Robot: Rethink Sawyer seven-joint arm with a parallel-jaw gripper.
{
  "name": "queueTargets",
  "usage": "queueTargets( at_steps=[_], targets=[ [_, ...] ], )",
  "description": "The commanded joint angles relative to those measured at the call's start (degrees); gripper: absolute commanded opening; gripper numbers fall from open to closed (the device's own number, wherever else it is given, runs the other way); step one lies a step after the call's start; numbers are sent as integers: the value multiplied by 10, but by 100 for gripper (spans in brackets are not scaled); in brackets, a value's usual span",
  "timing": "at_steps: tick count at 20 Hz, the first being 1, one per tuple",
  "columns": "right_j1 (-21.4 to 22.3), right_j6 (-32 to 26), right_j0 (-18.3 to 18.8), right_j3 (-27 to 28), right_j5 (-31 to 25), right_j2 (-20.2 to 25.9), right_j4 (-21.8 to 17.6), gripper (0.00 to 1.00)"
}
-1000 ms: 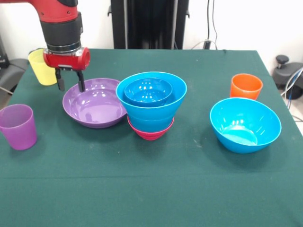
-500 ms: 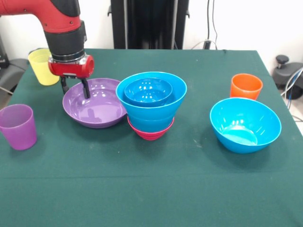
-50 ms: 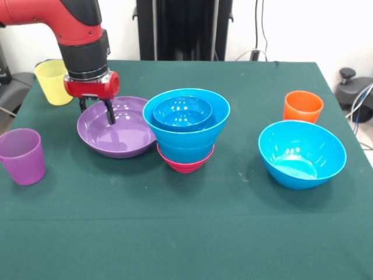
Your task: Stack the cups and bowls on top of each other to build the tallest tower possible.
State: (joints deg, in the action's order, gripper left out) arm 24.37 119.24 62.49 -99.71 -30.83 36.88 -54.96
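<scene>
Three bowls are standing nested as the tower (image 3: 186, 131) at centre frame, while the open gripper (image 3: 95, 110) is straddling the purple bowl's (image 3: 116, 135) upper-left rim, leaving that bowl, the lone blue bowl (image 3: 302, 153) and three cups awaiting stacking.

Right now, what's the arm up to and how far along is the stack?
The gripper is open and straddles the far rim of the purple bowl, apparently about to grasp it. The tower so far is a magenta bowl under nested blue bowls. Another blue bowl, the orange cup, purple cup and yellow cup stand loose on the table.
</scene>
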Motion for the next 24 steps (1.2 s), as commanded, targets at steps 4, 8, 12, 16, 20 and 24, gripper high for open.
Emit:
queueTargets(
  at_steps=[4, 8, 12, 16, 20, 24],
  targets=[
    [-1, -164, -11, 37, 4, 15, -45, 100],
    [3, -165, -9, 34, 4, 17, -44, 100],
    [5, -166, -9, 34, 4, 19, -42, 100],
    [8, -167, -9, 32, -7, 17, -37, 0],
    [9, -168, -10, 32, -10, 17, -35, 0],
    [9, -179, -2, 34, -10, 25, -36, 0]
  ],
)
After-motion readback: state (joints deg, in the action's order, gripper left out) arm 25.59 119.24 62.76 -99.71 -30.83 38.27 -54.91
